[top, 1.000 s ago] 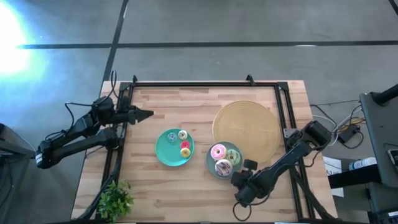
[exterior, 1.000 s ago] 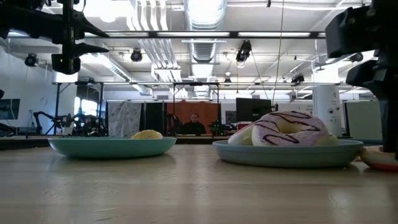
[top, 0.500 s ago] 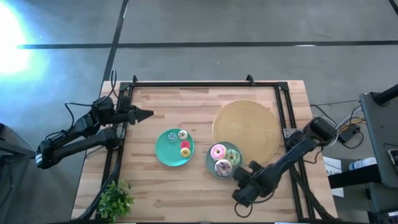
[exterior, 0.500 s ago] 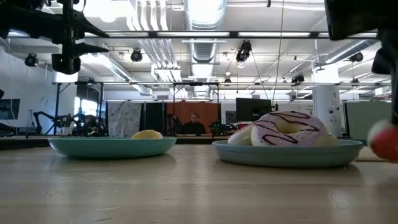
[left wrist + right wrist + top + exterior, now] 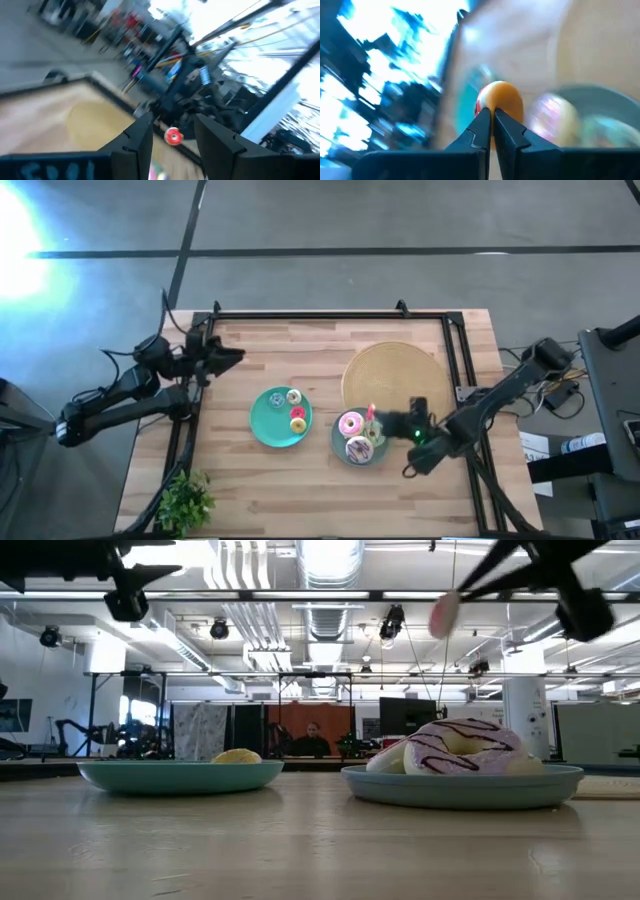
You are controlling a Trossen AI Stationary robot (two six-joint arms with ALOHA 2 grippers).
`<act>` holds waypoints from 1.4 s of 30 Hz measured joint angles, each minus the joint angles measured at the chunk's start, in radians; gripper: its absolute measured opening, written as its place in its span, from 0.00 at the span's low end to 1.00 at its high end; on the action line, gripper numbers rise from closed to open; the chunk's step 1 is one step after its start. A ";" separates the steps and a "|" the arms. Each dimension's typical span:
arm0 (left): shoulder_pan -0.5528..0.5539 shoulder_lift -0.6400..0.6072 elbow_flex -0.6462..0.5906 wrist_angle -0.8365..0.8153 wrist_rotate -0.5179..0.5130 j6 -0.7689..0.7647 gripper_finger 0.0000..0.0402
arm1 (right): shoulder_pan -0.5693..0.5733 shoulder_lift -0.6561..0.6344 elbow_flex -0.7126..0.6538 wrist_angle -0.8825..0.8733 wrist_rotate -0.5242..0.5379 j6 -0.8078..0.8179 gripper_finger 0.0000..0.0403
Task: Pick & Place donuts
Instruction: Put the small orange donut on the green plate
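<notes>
One small red-iced donut (image 5: 499, 104) is pinched in the right gripper (image 5: 377, 418), raised above the right-hand teal plate (image 5: 343, 450). Left gripper (image 5: 234, 356) rises at the table's left edge, fingers apart.

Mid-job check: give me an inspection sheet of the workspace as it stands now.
Surface: wooden table, black frame.
Job's things: small donuts on left teal plate; pink, white-brown and green donuts on right teal plate; small red-orange donut in right gripper.
Clutter: woven disc; plant.
Grippers: right gripper shut on donut above right plate; left gripper open at table's left edge.
Cables: along both arms.
Surroundings: person far behind.
</notes>
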 joint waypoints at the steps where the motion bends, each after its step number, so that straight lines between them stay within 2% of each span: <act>1: -0.008 0.000 0.000 0.027 -0.008 0.018 0.30 | -0.019 -0.021 -0.024 0.069 0.037 -0.007 0.02; 4: -0.036 0.008 0.001 0.064 -0.044 0.058 0.30 | -0.100 -0.052 -0.079 0.309 0.063 -0.121 0.02; 6: -0.054 0.019 0.001 0.063 -0.072 0.080 0.30 | -0.164 -0.050 -0.093 0.474 0.035 -0.225 0.02; 10: -0.097 0.053 0.001 0.070 -0.119 0.123 0.30 | -0.303 -0.014 -0.095 0.760 -0.120 -0.400 0.02; 13: -0.138 0.083 0.001 0.107 -0.174 0.188 0.30 | -0.404 0.027 -0.084 0.884 -0.242 -0.427 0.02; 21: -0.255 0.162 0.051 0.138 -0.362 0.487 0.30 | -0.557 0.163 0.019 0.905 -0.411 -0.293 0.02; 30: -0.388 0.304 0.129 0.091 -0.533 0.867 0.30 | -0.650 0.288 0.209 0.908 -0.559 -0.325 0.02; 32: -0.423 0.341 0.143 0.061 -0.622 0.950 0.30 | -0.667 0.305 0.248 0.904 -0.563 -0.338 0.02; 34: -0.460 0.379 0.145 0.041 -0.754 1.035 0.30 | -0.682 0.324 0.294 0.899 -0.580 -0.350 0.02; 38: -0.517 0.425 0.154 0.087 -1.005 1.170 0.30 | -0.698 0.353 0.373 0.808 -0.630 -0.362 0.02; 42: -0.548 0.444 0.153 0.124 -1.035 1.172 0.30 | -0.696 0.370 0.416 0.760 -0.630 -0.362 0.02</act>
